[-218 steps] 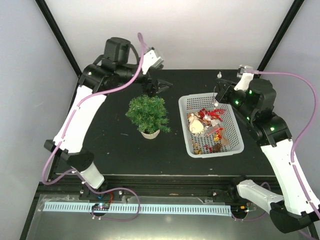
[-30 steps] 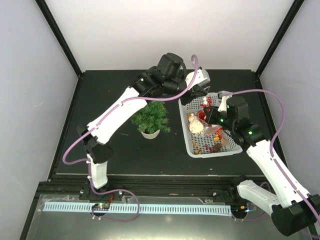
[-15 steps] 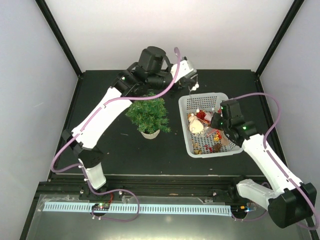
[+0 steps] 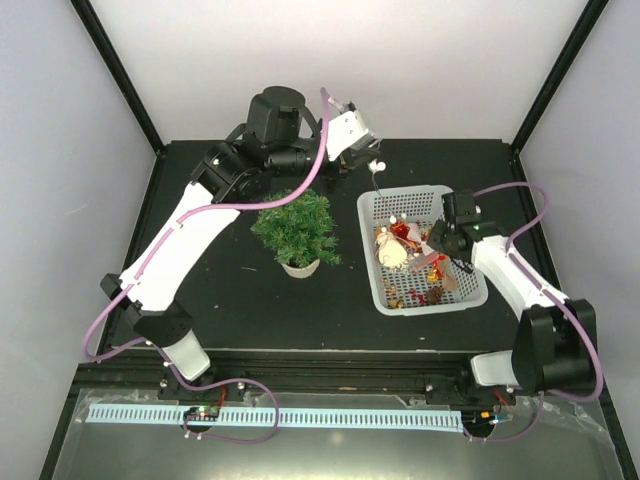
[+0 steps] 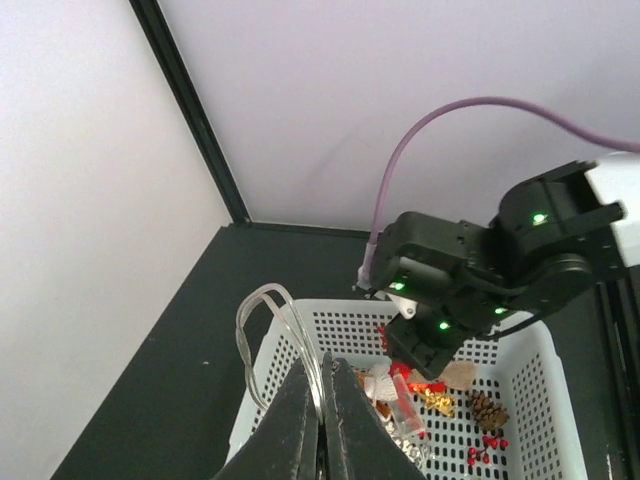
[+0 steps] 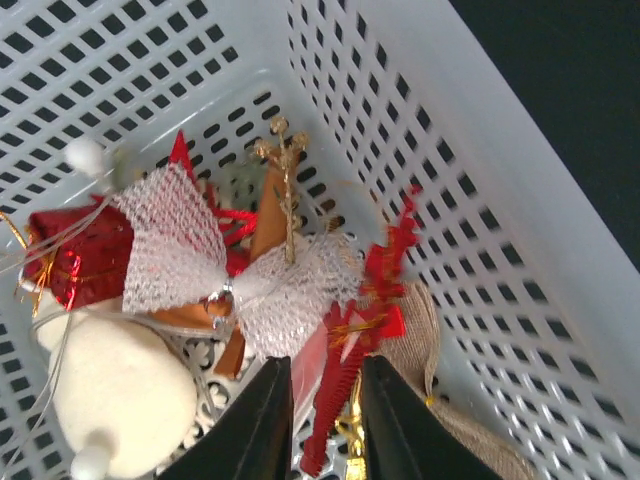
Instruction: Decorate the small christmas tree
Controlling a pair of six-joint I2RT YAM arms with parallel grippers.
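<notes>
The small christmas tree (image 4: pixel 296 227) stands in its whitish pot (image 4: pixel 300 267) left of the white basket (image 4: pixel 372 250). My left gripper (image 4: pixel 368 152) hovers behind the tree and the basket's far left corner. In the left wrist view this gripper (image 5: pixel 322 378) is shut on a clear thread loop (image 5: pixel 262 325), and a small white bead (image 4: pixel 378 166) dangles under it. My right gripper (image 4: pixel 443 240) reaches into the basket. Seen from the right wrist, its jaws (image 6: pixel 325 405) stand apart with a red fringed ornament (image 6: pixel 372 318) between them.
The basket (image 6: pixel 420 130) holds a white mesh bow (image 6: pixel 200 255), a red gift box (image 6: pixel 75 255), a white fluffy ball (image 6: pixel 110 390), burlap (image 6: pixel 425 350), a pine cone (image 5: pixel 488 410) and red berries (image 5: pixel 484 448). The right arm (image 5: pixel 470 280) leans over the basket's right side.
My left gripper has moved a little right, toward the basket, and closed on the thread. The right gripper's jaws have parted over the red ornament, and its arm has folded closer to its base.
</notes>
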